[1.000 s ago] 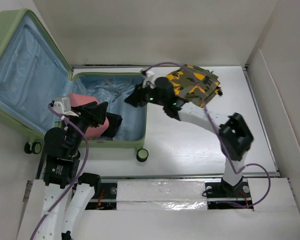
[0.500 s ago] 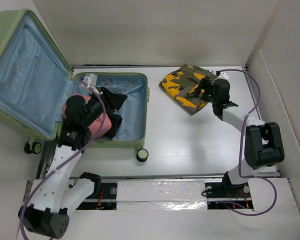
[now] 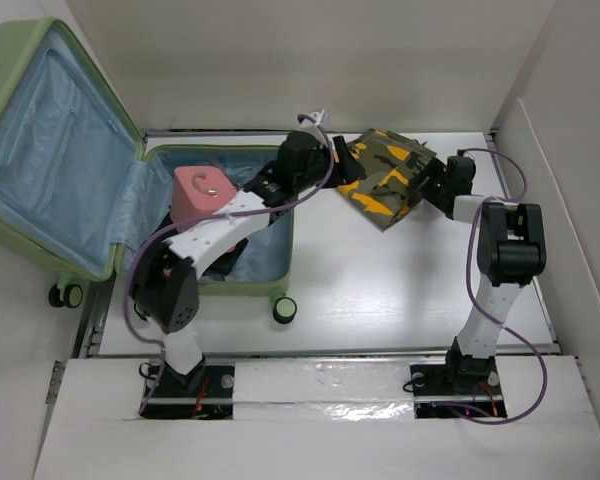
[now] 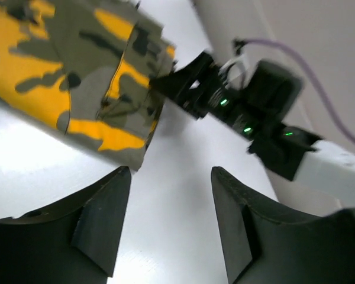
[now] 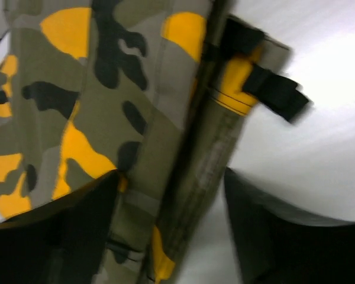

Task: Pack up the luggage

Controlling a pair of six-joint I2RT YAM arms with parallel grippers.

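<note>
**Both pincers apart at the camouflage garment, luggage lying open at 9 o'clock**

The luggage [image 3: 55,150] is seen from above at the 9 o'clock side of the table [image 3: 400,290]. Its pale green lid is thrown back towards 10 o'clock and its light blue lining is exposed. The base half lies flat, with a black wheel [image 3: 284,310] at its 5 o'clock corner. A small pink case [image 3: 202,190] is seen in the base at its 11 o'clock corner, and a dark item [image 3: 232,250] lies beside it, partly hidden under the left arm.

A folded garment in olive, black and orange camouflage [image 3: 380,175] lies on the table at 1 o'clock, just beside the luggage's 3 o'clock wall and apart from it.

The left arm is stretched across the open luggage towards 1 o'clock. The left pincer [image 4: 171,180] is held with its fingers apart and nothing between them. In the left wrist view only bare table is seen in the gap, with the garment's edge just ahead at 11 o'clock.

The right pincer [image 5: 171,174] is placed at the garment's 3 o'clock edge. Its fingers are spread wide and set astride the folded edge, and a strip of table shows between the cloth and the right-hand finger, so no clamping is seen
</note>
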